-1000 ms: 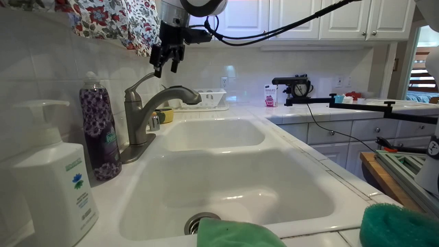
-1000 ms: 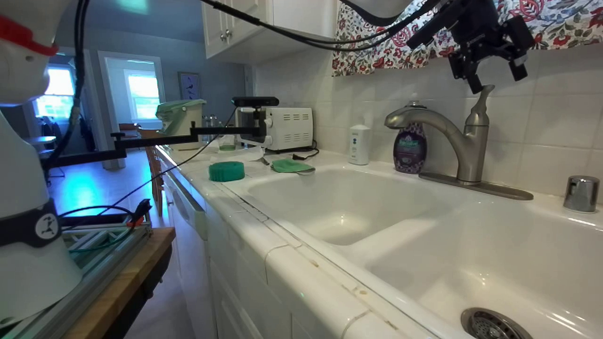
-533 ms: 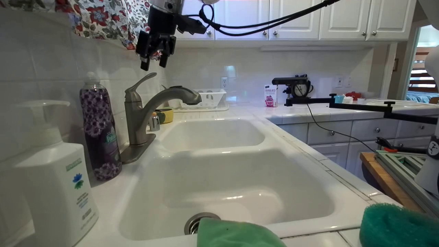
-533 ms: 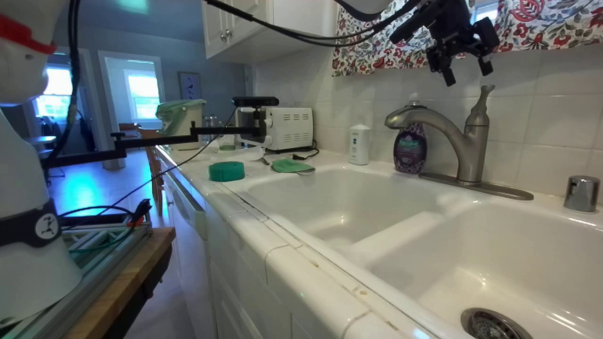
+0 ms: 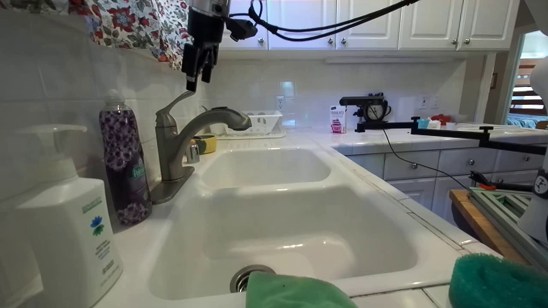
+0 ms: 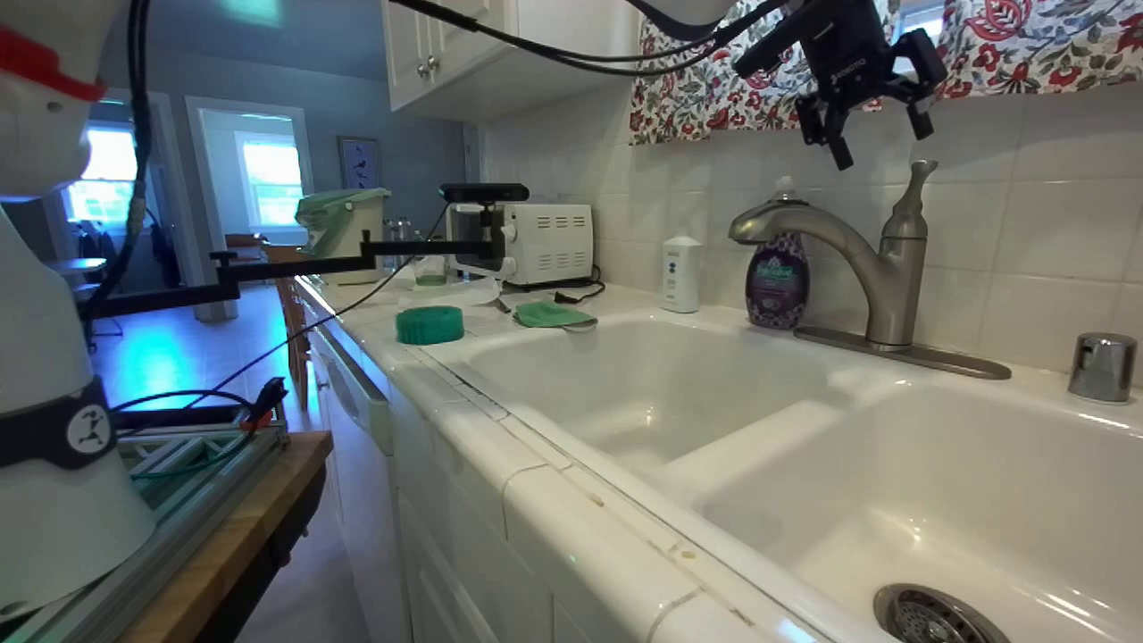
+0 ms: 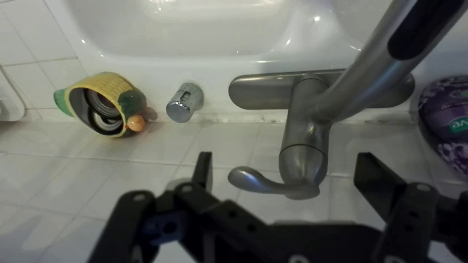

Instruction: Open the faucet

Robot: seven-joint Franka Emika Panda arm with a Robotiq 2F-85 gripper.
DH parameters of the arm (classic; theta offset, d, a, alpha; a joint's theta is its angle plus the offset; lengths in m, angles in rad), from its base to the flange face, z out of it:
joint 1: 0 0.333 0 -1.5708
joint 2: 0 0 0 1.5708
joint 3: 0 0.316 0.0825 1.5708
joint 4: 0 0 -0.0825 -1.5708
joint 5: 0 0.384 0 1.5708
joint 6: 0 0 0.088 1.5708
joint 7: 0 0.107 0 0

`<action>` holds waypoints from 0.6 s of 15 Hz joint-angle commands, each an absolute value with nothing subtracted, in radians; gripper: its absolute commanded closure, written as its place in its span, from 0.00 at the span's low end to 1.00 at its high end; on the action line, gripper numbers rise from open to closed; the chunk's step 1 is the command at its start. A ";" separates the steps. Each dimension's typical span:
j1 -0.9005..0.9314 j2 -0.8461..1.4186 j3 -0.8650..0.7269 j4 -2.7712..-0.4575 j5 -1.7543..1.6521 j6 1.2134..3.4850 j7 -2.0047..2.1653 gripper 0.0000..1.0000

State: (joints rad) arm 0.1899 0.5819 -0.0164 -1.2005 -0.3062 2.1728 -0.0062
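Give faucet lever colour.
Metallic grey; the faucet lever shows best in the wrist view.

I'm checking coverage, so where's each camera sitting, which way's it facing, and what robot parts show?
An exterior view: near the soap dispenser, facing along the sink toward cabinets; hand and base show.
An exterior view: by the sink's front edge, facing toward the white appliance; hand and base show.
Wrist view: above the faucet, facing down; spread fingers show.
Both exterior views share faucet and sink.
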 commanded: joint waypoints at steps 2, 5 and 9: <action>0.190 0.555 -0.018 -1.252 -0.371 2.214 -0.102 0.00; 0.171 0.553 -0.002 -1.257 -0.348 2.235 -0.117 0.00; 0.128 0.556 0.025 -1.260 -0.274 2.289 -0.125 0.00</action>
State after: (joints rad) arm 0.1658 0.5819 -0.0074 -1.2181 -0.3326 2.2397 -0.0822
